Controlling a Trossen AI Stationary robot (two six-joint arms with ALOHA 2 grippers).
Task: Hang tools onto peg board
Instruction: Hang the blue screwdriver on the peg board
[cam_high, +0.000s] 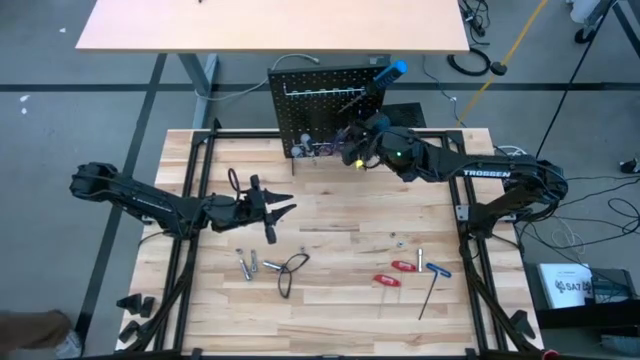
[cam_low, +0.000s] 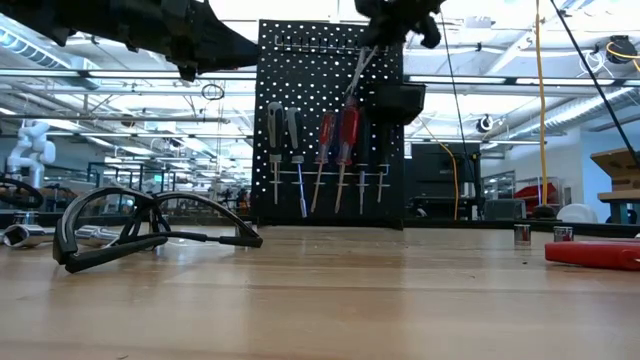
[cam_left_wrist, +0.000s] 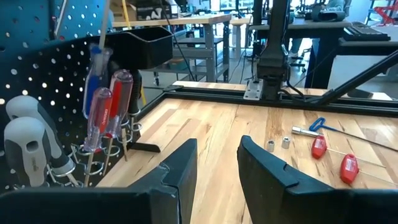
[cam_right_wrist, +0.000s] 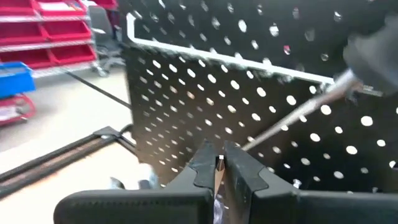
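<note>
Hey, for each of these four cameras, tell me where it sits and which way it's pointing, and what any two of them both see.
High: overhead, looking straight down on the table, both arms and the peg board.
Low: tabletop height, facing the peg board; arms enter from above.
Left wrist: past the open left gripper toward red-handled tools.
Right wrist: past the shut right gripper at the board.
Shared: all four see the peg board.

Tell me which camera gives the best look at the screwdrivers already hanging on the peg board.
The low view: the hanging screwdrivers face it in a row on the peg board. The left wrist view shows some handles obliquely; the high view sees the board steeply from above; the right wrist view shows none clearly.
</note>
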